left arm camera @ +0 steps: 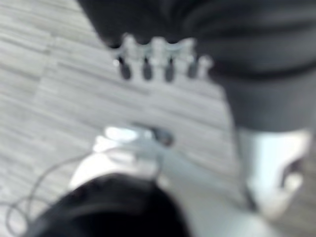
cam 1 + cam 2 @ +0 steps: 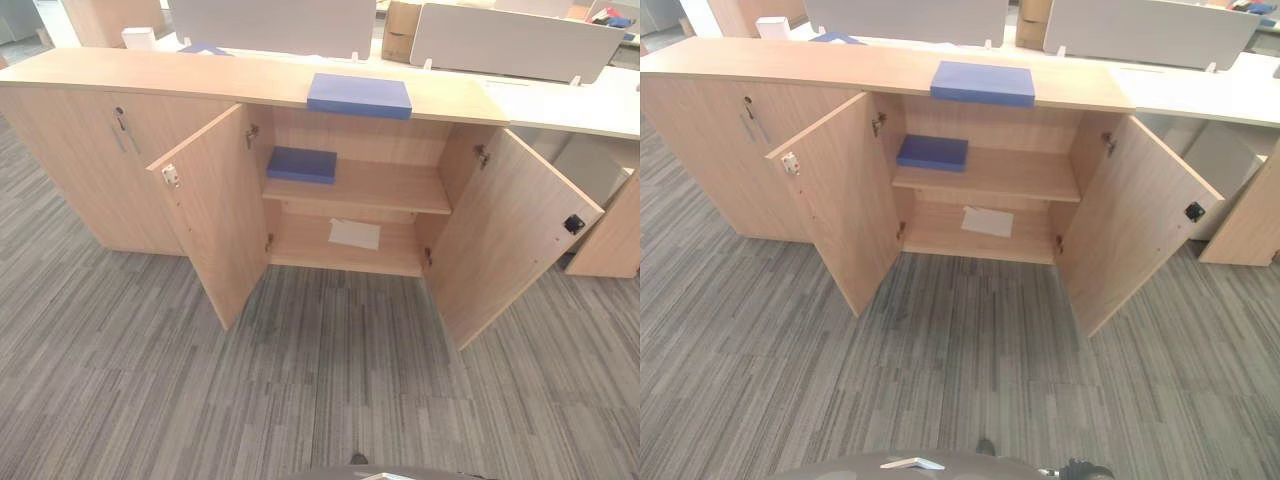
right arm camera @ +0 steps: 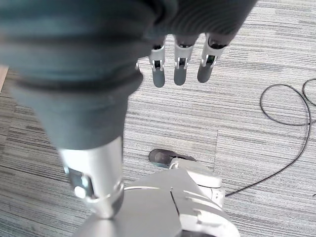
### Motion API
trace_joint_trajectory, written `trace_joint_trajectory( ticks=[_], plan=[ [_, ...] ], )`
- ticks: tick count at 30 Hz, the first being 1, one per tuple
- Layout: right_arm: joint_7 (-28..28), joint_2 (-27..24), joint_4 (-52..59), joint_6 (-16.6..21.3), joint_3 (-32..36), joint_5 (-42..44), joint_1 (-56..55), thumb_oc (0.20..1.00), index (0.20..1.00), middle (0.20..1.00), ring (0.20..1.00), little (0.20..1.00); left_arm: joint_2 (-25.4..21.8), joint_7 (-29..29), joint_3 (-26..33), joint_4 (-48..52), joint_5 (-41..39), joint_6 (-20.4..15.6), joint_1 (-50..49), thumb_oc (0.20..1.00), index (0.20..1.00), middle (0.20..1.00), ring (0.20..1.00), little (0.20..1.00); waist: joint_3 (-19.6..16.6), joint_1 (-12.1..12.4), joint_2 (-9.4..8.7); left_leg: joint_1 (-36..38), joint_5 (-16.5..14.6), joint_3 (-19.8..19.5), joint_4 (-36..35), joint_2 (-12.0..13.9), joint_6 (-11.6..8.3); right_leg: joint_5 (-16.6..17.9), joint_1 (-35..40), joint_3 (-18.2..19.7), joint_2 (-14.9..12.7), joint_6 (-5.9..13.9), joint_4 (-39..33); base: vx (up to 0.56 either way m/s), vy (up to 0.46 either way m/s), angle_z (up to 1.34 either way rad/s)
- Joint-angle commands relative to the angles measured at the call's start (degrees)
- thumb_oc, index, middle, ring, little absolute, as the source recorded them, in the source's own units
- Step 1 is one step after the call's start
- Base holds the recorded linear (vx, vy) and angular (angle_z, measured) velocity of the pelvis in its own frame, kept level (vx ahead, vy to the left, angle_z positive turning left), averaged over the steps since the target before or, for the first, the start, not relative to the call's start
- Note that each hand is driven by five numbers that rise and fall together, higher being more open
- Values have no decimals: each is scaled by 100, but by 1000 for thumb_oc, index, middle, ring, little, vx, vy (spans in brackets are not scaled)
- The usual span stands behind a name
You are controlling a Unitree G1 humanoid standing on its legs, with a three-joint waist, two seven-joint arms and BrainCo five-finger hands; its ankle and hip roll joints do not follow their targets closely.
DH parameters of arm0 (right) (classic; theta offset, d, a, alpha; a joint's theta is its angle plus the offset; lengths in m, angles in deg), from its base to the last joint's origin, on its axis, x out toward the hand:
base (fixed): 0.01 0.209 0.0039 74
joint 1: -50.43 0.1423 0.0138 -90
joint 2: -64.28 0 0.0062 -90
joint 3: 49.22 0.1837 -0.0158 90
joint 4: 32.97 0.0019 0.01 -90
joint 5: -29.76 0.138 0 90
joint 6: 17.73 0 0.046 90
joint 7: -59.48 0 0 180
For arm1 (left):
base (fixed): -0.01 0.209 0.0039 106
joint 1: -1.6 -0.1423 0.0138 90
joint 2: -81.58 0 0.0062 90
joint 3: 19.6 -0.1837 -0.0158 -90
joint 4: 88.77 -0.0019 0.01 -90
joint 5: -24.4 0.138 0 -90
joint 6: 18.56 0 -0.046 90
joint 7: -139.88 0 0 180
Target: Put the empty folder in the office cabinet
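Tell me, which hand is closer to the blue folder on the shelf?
Left, probably, but barely: the folder sits slightly left. Both the left hand and right hand hang over the carpet, far back.

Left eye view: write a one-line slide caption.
Open office cabinet with one blue folder on top and another on its upper shelf.

Grey striped carpet [image 2: 330, 390] in front of the white sheet of paper [image 2: 354, 234]. Pale desk [image 2: 570, 100] behind and to the right of that sheet, carrying grey partition panels [image 2: 510, 40]. Cardboard box [image 2: 402, 30] further behind, between the panels. Small white box [image 2: 138, 38] far behind to the left.
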Motion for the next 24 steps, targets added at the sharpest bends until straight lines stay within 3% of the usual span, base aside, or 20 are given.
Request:
trace_joint_trajectory(
  ticks=[1,6,24],
  plan=[
    [-22,-67,-90,96,-150,-45,276,1000,1000,1000,1000,1000,151,-7,-49,-252,-160,-91,289,1000,1000,1000,1000,1000,67,-43,255,-274,-276,330,-8,-193,-12,-773,611,-36,195,283,32,0,0,0],
    [-2,-64,-90,101,-143,-36,274,1000,1000,1000,1000,1000,142,-60,-9,-261,-178,-203,285,1000,1000,1000,1000,1000,63,-43,247,-275,-274,330,-8,-195,-17,-766,608,-41,192,290,34,0,0,0],
    [5,-68,-76,107,-120,-5,280,1000,1000,1000,1000,1000,164,-17,12,-264,-272,-77,292,1000,1000,1000,1000,1000,89,-63,246,-262,-277,372,-8,-178,-13,-763,602,-31,197,282,42,0,0,0]
  ],
)
